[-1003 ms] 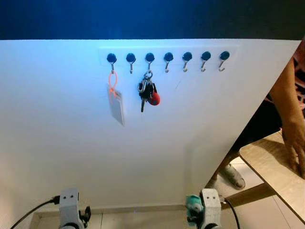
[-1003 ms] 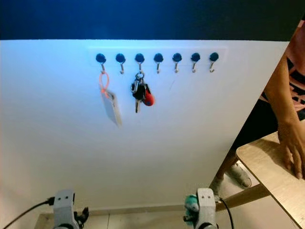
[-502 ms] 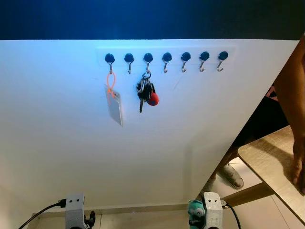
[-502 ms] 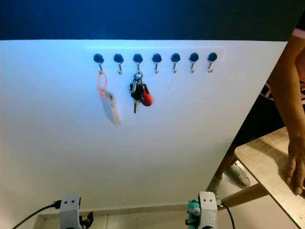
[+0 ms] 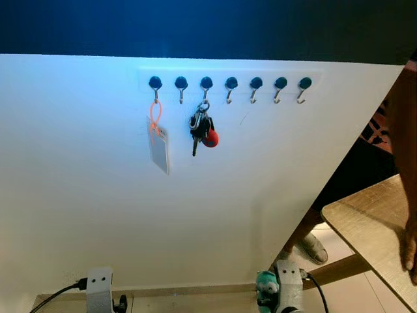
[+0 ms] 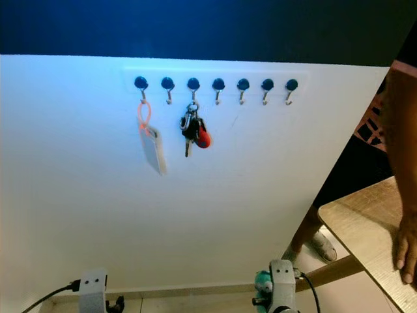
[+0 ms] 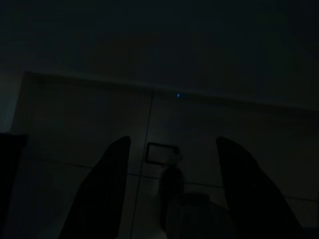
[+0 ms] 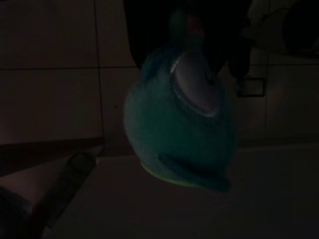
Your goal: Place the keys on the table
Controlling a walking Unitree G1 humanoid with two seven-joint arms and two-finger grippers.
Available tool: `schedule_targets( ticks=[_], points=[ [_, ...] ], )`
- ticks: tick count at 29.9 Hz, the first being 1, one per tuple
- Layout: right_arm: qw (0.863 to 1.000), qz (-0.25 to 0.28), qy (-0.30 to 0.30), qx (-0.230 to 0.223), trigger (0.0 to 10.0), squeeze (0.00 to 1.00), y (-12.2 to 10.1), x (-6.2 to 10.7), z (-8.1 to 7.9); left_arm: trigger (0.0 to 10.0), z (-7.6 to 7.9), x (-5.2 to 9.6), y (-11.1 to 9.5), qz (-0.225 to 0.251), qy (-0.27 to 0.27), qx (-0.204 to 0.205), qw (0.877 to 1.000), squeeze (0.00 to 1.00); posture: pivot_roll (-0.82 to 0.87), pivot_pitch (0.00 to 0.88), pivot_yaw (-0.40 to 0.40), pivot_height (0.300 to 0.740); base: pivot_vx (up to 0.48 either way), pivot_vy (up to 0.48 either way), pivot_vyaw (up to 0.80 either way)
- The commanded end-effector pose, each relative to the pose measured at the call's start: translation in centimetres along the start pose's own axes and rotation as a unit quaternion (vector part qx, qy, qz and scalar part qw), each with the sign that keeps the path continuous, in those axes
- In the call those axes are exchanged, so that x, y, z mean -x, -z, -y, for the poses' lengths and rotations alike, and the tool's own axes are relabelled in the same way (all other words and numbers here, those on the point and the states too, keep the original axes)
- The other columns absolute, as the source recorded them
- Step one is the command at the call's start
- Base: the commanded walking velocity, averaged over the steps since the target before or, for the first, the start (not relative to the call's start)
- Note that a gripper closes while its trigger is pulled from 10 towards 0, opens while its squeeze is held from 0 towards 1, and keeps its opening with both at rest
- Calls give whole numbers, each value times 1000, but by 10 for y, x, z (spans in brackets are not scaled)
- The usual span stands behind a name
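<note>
Keys: my keys (image 5: 201, 128) hang with a red fob on the third hook from the left of the hook rail (image 5: 229, 83), high on the white wall (image 5: 98, 215) at about 12 o'clock from me, apart from both my end effectors.
Neighbour: a white card tag (image 5: 158, 146) on an orange loop hangs from the first hook, just beside the keys at their 9 o'clock; the four hooks toward 3 o'clock are bare.
Open room: the wall below the rail is plain down to the skirting.
Counter: the wooden counter (image 5: 368, 225) comes in at about 4 o'clock; its near corner and one brace show, the rest is cut off by the frame edge.
Person: a person's hand (image 6: 405, 244) rests on the counter's far side, and a sandalled foot (image 5: 313, 246) stands under it near the wall's corner.
Left end effector: my left end effector (image 7: 169, 191) hangs low over dim floor tiles, fingers spread and holding nothing.
Right end effector: my wrist (image 5: 287, 291) shows low at 5 o'clock; a teal plush toy (image 8: 182, 122) fills its dark camera, and those fingers grip it.
Hard to make out: both wrist pictures are very dark.
</note>
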State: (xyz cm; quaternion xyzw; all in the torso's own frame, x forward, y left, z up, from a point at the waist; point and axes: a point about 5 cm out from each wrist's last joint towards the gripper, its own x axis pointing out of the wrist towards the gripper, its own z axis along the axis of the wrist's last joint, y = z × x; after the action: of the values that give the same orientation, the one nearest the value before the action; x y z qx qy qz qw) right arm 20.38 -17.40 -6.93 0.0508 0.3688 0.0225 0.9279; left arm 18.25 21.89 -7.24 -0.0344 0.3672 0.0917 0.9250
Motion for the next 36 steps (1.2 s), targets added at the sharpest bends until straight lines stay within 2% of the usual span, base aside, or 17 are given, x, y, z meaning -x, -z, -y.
schedule_targets(
  ticks=[1, 2, 5, 12, 18, 21, 24, 26, 28, 30, 32, 36],
  points=[
    [1000, 1, 11, -24, 10000, 0, 1, -1, -4, 10000, -5, 3, 8, -15, -5, -8, 1000, 0, 38, 14, -33, 740, 0, 0, 0],
    [999, 4, 15, -30, 10000, 0, 0, -1, -6, 10000, -5, 3, 9, -17, -4, -14, 1000, 0, 38, 14, -33, 740, 0, 0, 0],
    [999, 9, 17, -34, 10000, 0, 0, 2, 7, 10000, -6, 4, 12, -22, -4, -13, 1000, 0, 43, 14, -34, 740, 0, 0, 0],
    [1000, 11, 8, 2, 10000, 0, -1, 5, 18, 10000, -12, 6, 16, -30, -13, 5, 999, 0, 47, 5, -42, 740, 0, 0, 0],
    [1000, 17, 10, -18, 10000, 0, -3, 4, 18, 10000, -13, 6, 17, -37, -15, 8, 999, 0, 47, 0, -46, 740, 0, 0, 0],
    [998, 11, 33, -60, 10000, 0, -3, 3, 21, 10000, -14, 6, 17, -40, -19, 14, 999, 0, 53, 7, -46, 740, 0, 0, 0],
    [997, 27, 55, -48, 10000, 0, -6, 5, 27, 10000, -14, 6, 18, -43, -20, 17, 999, 0, 57, 13, -45, 740, 0, 0, 0],
    [993, 6, 70, -96, 10000, 0, 1, 6, 32, 10000, -8, 5, 15, -32, -15, 23, 999, 0, 51, 16, -45, 740, 0, 0, 0],
    [992, 5, 71, -103, 10000, 0, 1, 7, 33, 10000, -7, 4, 15, -30, -14, 22, 999, 0, 49, 19, -47, 740, 0, 0, 0],
    [992, 7, 70, -103, 10000, 0, 0, 7, 35, 10000, -6, 4, 14, -28, -14, 21, 999, 0, 47, 19, -49, 740, 0, 0, 0],
    [995, -4, 74, -70, 10000, 0, 1, 8, 37, 10000, -4, 4, 13, -25, -9, 25, 999, 0, 42, 22, -44, 740, 0, 0, 0],
    [996, -5, 69, -64, 10000, 0, 0, 7, 36, 10000, -5, 4, 13, -23, -11, 28, 999, 0, 40, 7, -55, 740, 0, 0, 0]
  ],
)
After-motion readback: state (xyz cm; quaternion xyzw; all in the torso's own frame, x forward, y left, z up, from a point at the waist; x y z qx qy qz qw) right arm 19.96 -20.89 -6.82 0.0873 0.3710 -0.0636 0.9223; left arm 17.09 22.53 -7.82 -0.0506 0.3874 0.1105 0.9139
